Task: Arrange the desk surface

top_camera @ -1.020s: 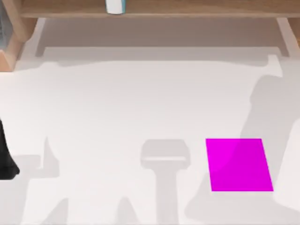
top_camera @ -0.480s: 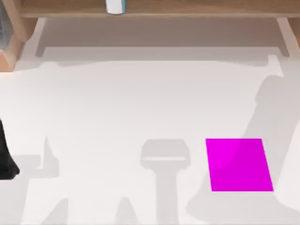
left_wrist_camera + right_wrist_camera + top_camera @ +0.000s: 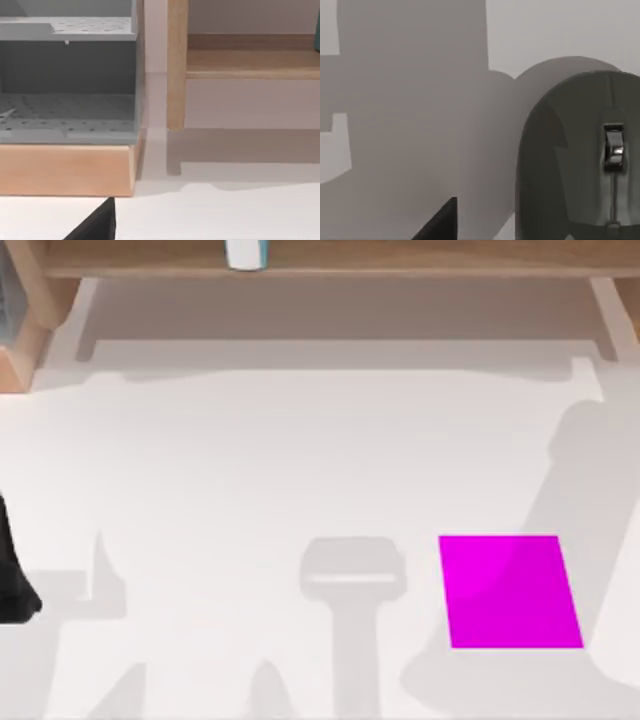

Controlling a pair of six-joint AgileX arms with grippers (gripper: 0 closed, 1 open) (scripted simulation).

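Hovering over desk surface: right pincer (mouse beside).

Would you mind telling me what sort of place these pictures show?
Probably a simulated office desk: a white desk surface with a magenta pad, a tan wooden shelf at the back, and a computer mouse lying on it.

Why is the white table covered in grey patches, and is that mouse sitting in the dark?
In the top view, soft grey shadows lie across the desk surface, one grazing the magenta pad, and the wooden shelf shades the back strip. In the right wrist view, the computer mouse sits in shadow, only its scroll wheel glinting. In the left wrist view, the shelf's post casts a shadow.
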